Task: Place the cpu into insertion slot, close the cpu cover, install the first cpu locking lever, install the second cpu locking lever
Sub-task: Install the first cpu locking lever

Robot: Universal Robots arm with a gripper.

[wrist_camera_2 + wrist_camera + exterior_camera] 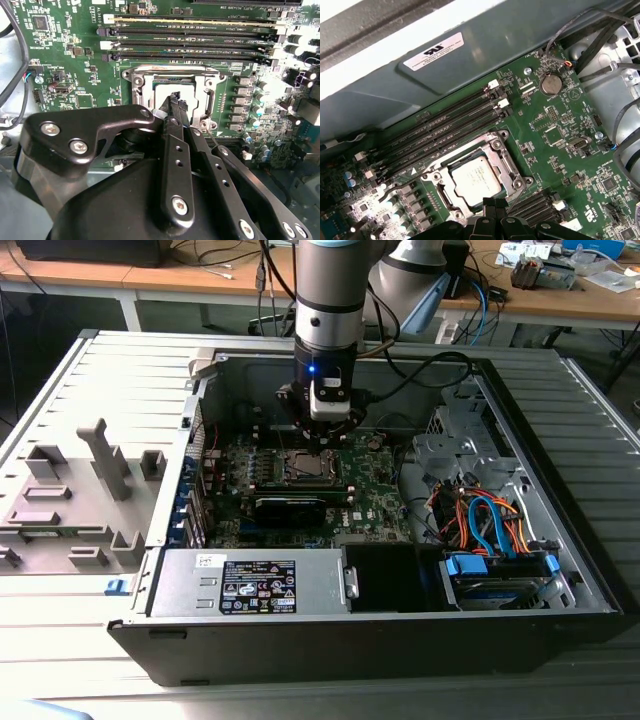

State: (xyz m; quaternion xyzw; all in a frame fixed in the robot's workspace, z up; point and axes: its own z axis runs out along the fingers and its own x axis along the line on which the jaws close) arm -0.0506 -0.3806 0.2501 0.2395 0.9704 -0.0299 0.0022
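Note:
The cpu (476, 180) is a silvery square chip lying flat in the insertion slot (438, 196) on the green motherboard (555, 130). The cpu cover (496, 149), a silvery frame, lies down around the chip. My gripper (495, 203) hangs just above the socket's edge, its black fingers (488, 204) together with nothing between them. In the second wrist view the gripper (175, 98) tips stand over the cpu (161, 93) inside the cpu cover (135, 85). In the exterior view the gripper (323, 443) hovers over the insertion slot (309, 466) in the open computer case.
Long black memory slots (440, 127) run beside the socket. A black card (290, 508), a grey power supply (250, 585) and a drive bay with orange and blue cables (490, 525) fill the case. The case wall (485, 60) rises close by. A grey fixture (80, 490) lies at the exterior view's left.

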